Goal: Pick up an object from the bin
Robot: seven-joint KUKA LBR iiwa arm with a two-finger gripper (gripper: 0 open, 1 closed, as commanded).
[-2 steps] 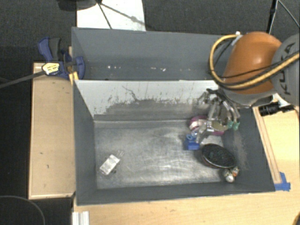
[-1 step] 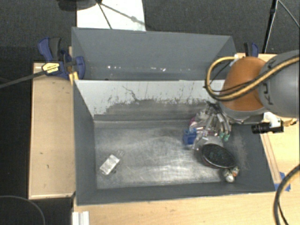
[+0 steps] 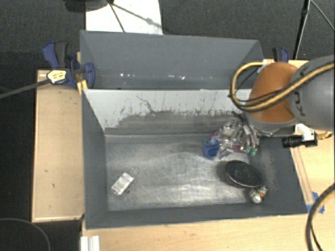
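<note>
The claw (image 3: 236, 138) is down inside the bin (image 3: 167, 56), in the right half of the floor and close to the foot of the back wall. It shows as a cluster of shiny metal with small pink and green bits on it. Whether it is open or closed cannot be told from this angle. Above it sits the robot's orange cover (image 3: 272, 90), with yellow and black cables (image 3: 238, 77) looping round it, and the grey arm (image 3: 316, 95) runs off over the bin's right edge.

Right against the claw's left side, as the camera sees it, lies a small blue thing (image 3: 210, 150) that looks crumpled or lumpy. It touches or overlaps the metal of the claw, but whether it is gripped or only lying beside the claw cannot be made out. It is the thing nearest to the claw.

Just in front of the claw, toward the bin's front edge, a flat black oval disc (image 3: 243, 174) rests on the floor, apart from the blue thing. At the disc's front right rim, near the bin's front right corner, lies a small shiny metal piece (image 3: 257, 194), touching the disc or nearly so.

Well away from all of these, toward the front left corner, a small clear block (image 3: 123, 183) lies by itself at a slant. The middle of the floor between it and the claw is scuffed grey metal.
</note>
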